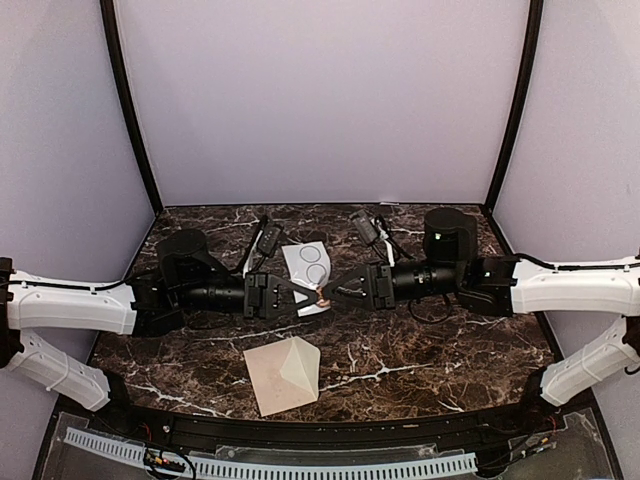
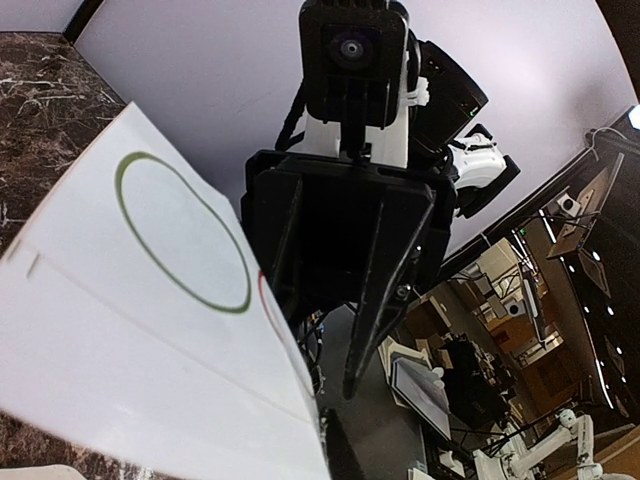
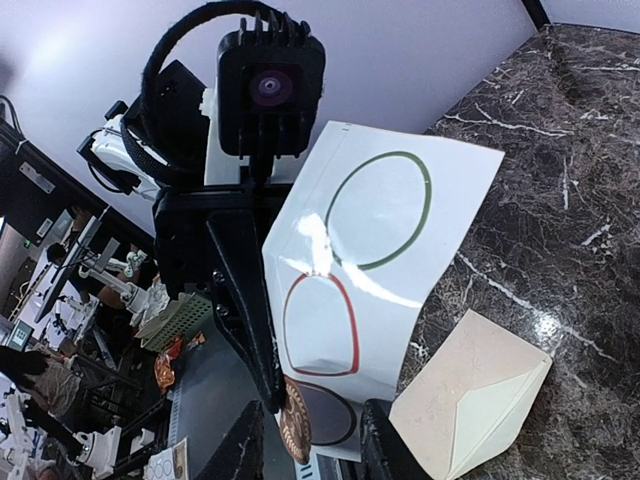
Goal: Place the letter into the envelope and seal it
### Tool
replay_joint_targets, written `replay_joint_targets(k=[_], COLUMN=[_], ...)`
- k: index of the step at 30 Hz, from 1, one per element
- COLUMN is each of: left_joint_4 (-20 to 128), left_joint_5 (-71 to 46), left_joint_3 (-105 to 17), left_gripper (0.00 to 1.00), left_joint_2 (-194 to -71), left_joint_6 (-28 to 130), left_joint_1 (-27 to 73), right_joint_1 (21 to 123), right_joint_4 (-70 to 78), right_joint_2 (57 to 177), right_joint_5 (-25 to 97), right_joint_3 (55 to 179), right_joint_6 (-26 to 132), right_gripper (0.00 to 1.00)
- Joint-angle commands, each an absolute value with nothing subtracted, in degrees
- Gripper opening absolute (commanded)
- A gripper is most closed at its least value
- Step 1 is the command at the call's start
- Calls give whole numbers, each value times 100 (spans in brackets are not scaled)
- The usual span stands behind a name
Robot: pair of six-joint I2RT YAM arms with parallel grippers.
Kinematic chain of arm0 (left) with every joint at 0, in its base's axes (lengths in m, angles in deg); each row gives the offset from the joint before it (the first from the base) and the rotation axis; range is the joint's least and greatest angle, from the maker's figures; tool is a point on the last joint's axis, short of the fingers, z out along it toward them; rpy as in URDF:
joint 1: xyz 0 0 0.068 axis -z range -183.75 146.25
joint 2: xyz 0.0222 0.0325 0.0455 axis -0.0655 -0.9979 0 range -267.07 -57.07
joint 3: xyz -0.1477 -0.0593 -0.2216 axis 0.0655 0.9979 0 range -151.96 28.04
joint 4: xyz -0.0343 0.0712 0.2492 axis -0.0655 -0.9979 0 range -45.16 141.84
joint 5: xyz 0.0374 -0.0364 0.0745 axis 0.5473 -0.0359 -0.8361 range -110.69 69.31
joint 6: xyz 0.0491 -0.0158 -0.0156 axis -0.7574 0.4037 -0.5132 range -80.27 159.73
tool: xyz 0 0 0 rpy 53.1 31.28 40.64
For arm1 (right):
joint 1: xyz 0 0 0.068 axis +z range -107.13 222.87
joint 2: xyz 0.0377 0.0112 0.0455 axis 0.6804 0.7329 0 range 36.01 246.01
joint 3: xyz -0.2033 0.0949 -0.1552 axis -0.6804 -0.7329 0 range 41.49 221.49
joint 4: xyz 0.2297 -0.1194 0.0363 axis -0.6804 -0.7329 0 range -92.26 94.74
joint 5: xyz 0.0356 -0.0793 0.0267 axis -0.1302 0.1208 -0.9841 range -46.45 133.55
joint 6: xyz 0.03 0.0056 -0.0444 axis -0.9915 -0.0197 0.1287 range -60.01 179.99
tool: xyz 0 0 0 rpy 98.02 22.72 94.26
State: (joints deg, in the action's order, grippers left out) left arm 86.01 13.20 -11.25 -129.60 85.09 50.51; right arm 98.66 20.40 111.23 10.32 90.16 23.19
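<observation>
The pinkish-tan envelope lies flat on the marble table near the front, its paler pointed flap open; it also shows in the right wrist view. No separate letter is in view. My left gripper is raised above the table and shut on the lower edge of a curved white card printed with circles, which also shows in both wrist views. My right gripper faces it tip to tip, open. A copper-brown round seal sits edge-on between its fingers, at the card's lower end.
The marble table is walled by lilac panels at the back and sides. A perforated white strip runs along the front edge. Both arms span the table's middle, with cables behind them.
</observation>
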Motion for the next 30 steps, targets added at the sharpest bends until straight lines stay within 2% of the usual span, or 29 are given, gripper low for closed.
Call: replay_joint_targets(k=[1,15,18,22,25,30], left_joint_4=[8864,8541,8488,8445,8397,8363], left_joint_5=[1453,1031,952,897,857,712], left_joint_3=[-1049,-1055,-1055,-1047,-1050,-955], left_gripper=[0,0,0,0,14,25], left_joint_2=[-12924,-12862,-12841,-12826,-12807,-12668], left_joint_6=[8533,8499,8495,8485,8485,8480], left_joint_1=[5047,5045,5045,5043,5041,5013], right_joint_1=[9920,9917,9912,9914,9917,9913], right_joint_4=[2418,2449,2443,2409,2352,2244], right_joint_2=[11193,11118,11123,11110,11111,11059], right_joint_5=[899,995,1024,1071,1164,1359], right_joint_3=[9151,9055,9049,9045,9028,9002], right_joint_6=[2245,2151,2147,2166,2180,2205], right_gripper=[29,4,0,0,0,0])
